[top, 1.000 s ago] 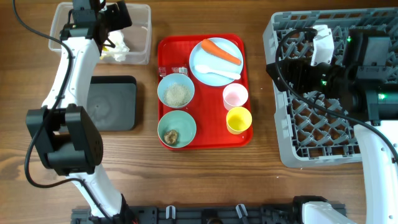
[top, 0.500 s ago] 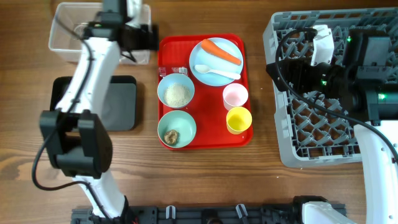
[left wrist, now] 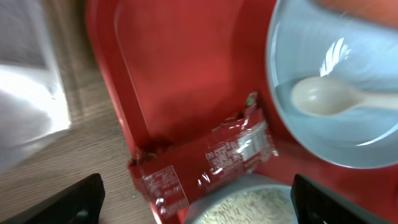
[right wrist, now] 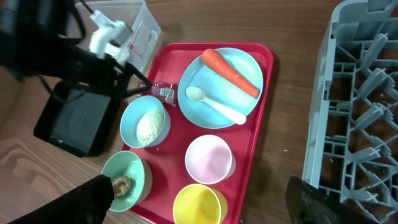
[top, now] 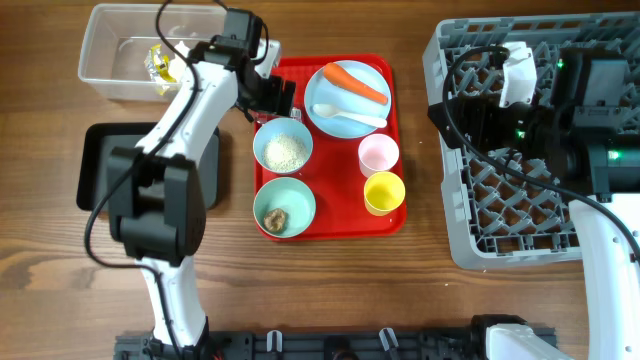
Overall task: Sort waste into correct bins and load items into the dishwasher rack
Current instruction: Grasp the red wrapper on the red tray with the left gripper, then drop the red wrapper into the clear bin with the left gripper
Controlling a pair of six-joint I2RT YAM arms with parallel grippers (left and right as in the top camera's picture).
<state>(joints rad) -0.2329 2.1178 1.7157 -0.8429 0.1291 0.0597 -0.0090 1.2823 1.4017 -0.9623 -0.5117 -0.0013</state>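
Observation:
My left gripper (top: 274, 98) is open and empty above the far left corner of the red serving tray (top: 395, 215). A red wrapper (left wrist: 205, 158) lies below it, against the bowl of white rice (top: 283, 149). The light blue plate (top: 330, 125) holds an orange carrot (top: 355, 83) and a white spoon (top: 350, 116). A second bowl (top: 284, 207) holds a brown lump. The pink cup (top: 378, 154) and yellow cup (top: 384, 192) stand on the tray's right side. A yellow wrapper (top: 160, 65) lies in the clear tub (top: 100, 75). My right gripper (right wrist: 202, 202) is open and empty, high over the grey rack (top: 500, 240).
The black tray (top: 100, 170) lies left of the red tray, partly under my left arm. The rack fills the right side of the table. Bare wood lies along the near edge and between the red tray and the rack.
My left arm has swung right from the clear tub to the red tray's far left corner. The white tissue it held is no longer in its jaws. The right arm has not moved.

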